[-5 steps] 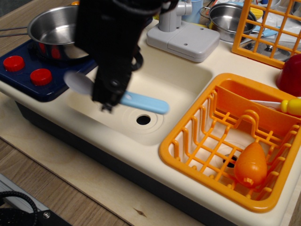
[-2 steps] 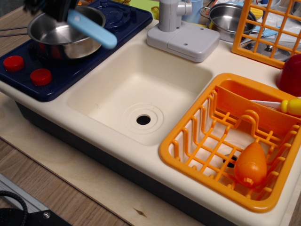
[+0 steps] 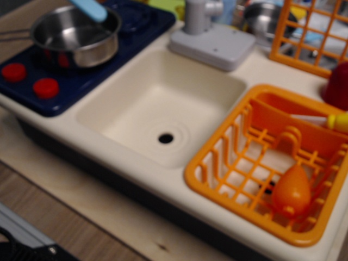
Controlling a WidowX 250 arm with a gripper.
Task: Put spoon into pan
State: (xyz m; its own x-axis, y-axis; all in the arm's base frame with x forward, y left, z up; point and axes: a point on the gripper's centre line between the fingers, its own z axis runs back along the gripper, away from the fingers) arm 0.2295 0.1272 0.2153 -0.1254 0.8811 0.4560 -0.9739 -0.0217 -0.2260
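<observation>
The steel pan (image 3: pixel 73 33) stands on the dark blue toy stove at the top left, with its thin handle pointing left. Only the light blue handle end of the spoon (image 3: pixel 89 9) shows at the top edge, above the far rim of the pan. The spoon's white bowl is cut off by the frame. The gripper is out of view above the frame. The frame is blurred.
A cream sink basin (image 3: pixel 163 106) with a drain hole lies in the middle. An orange dish rack (image 3: pixel 266 163) at the right holds an orange toy and a yellow-ended utensil (image 3: pixel 334 120). A grey faucet (image 3: pixel 209 32), a smaller steel pot (image 3: pixel 263 16) and an orange grid stand behind.
The arm carried the spoon from over the sink up and left over the pan, then rose out of the frame. Only the spoon's blue handle tip remains visible.
</observation>
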